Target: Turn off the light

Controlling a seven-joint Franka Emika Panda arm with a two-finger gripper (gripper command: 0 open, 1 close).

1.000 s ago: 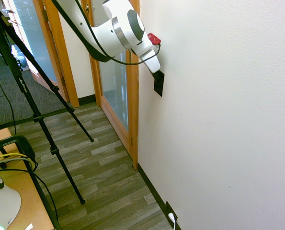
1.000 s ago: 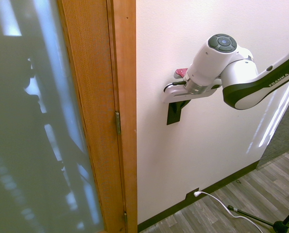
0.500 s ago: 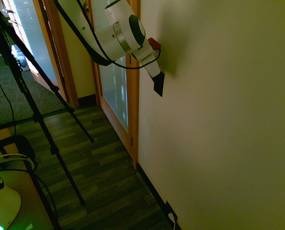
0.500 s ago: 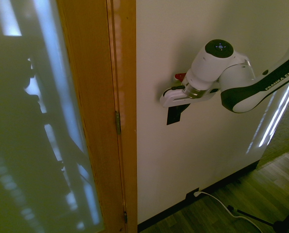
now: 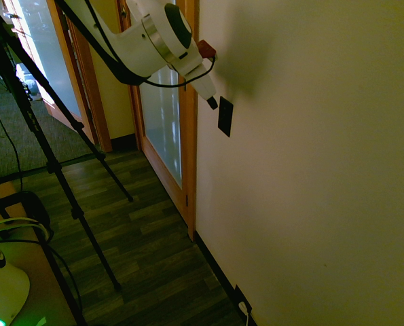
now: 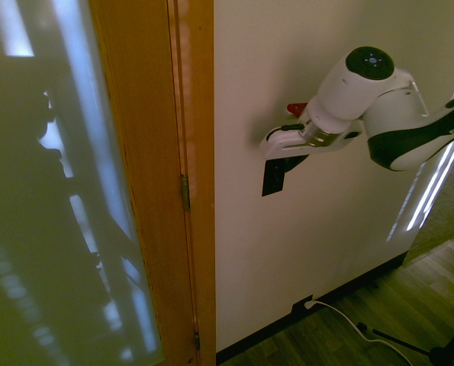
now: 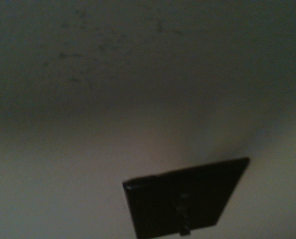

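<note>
1. I see the room dim, with a yellowish cast on the wall (image 5: 310, 170).
2. The switch (image 5: 225, 116), a small black upright plate, sits on the wall just beside the wooden door frame (image 6: 192, 152).
3. My gripper (image 5: 212, 103) is clenched on nothing, its tip near the plate's upper edge but apart from it.
4. In the wrist view the plate (image 7: 187, 199) shows its toggle (image 7: 181, 217).

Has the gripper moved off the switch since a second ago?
Yes. The gripper has pulled up and away from the switch, toward the door frame; it was on the plate before.
</note>
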